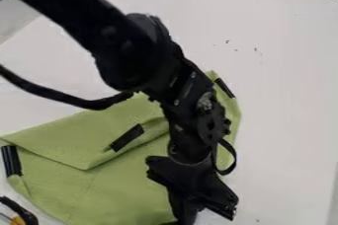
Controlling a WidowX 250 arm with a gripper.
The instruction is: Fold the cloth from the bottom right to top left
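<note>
Toward the lower left of the smooth white tabletop (287, 95) lies the soft lime-green cloth (125, 189), a creased flap already lying over its left part. Black strips mark it: one on the flap (127, 137), one at the left rim (11, 160), one at the upper right (225, 87). The black two-finger gripper (188, 208) hangs over the cloth's lower right part; I cannot tell how far open the claw is, or whether it has hold of any fabric. The step looks to be taking that corner. Best pinch a single layer close to the hem, lift just enough to clear the flap, then draw it diagonally toward the tabletop's upper left edge, lowering gently; a shallow pinch could slip, a hard pull drag everything.
</note>
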